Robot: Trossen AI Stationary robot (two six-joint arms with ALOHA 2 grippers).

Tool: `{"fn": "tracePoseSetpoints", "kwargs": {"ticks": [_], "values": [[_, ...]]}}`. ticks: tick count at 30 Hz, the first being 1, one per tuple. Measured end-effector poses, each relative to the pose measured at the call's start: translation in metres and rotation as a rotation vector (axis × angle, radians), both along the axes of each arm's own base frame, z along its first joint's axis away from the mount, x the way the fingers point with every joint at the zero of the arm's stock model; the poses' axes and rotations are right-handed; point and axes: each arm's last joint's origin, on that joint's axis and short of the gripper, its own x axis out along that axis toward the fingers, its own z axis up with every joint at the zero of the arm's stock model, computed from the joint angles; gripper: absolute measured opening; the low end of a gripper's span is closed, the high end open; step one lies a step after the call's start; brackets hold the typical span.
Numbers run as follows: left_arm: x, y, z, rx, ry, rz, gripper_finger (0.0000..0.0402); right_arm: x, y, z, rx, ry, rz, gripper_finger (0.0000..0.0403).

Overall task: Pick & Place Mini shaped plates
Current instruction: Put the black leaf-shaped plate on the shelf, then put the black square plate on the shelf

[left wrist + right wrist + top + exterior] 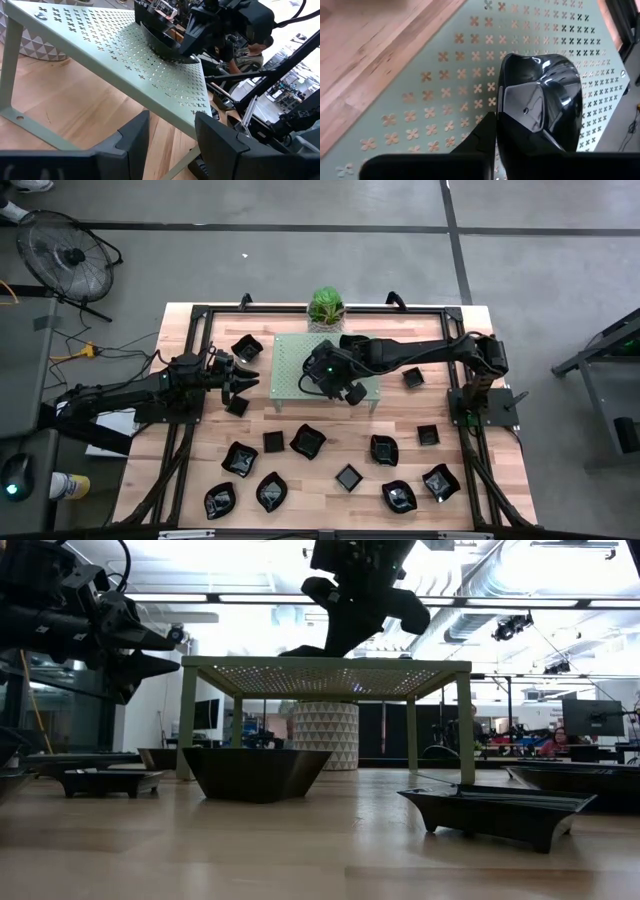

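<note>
My right claw is clamped on the rim of a small glossy black oval dish, which rests on the pale green perforated metal rack. The dish's long axis runs straight away from my fingers. My left claw hovers beside the rack, fingers apart, empty.

Your two arms read dark, nearly black, all jointed segments. The right arm shows a small green light at its wrist. The left gripper has wedge-shaped, flat-faced matte black fingers with pointed tips.
</note>
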Motion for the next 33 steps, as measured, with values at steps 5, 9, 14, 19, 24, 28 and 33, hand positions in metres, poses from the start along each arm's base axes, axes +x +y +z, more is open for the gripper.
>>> {"fn": "tracePoseSetpoints", "kwargs": {"ticks": [5,9,14,19,24,28,33], "values": [[0.000,0.000,0.000,0.000,0.000,0.001,0.0156,0.000,0.001,0.000,0.033,0.002,0.003,0.0047],[0.000,0.000,0.000,0.000,0.000,0.004,0.0156,0.000,0.001,0.000,0.047,-0.001,0.001,0.0077],[0.000,0.000,0.000,0.001,0.000,0.004,0.0156,-0.007,0.000,0.013,0.009,-0.038,-0.041,0.0111],[0.000,0.000,0.000,0.000,0.000,0.003,0.0156,-0.023,0.002,0.038,0.029,-0.103,-0.151,0.0123],[0.000,0.000,0.000,0.000,0.001,0.003,0.0156,-0.052,0.006,0.057,0.112,-0.097,-0.350,0.0123],[0.000,0.000,0.000,0.000,0.000,0.003,0.0156,-0.078,0.007,0.070,0.206,-0.073,-0.545,0.0123],[0.000,0.000,0.000,0.000,0.001,0.003,0.0156,-0.107,0.011,0.082,0.284,-0.031,-0.708,0.0124]]}}
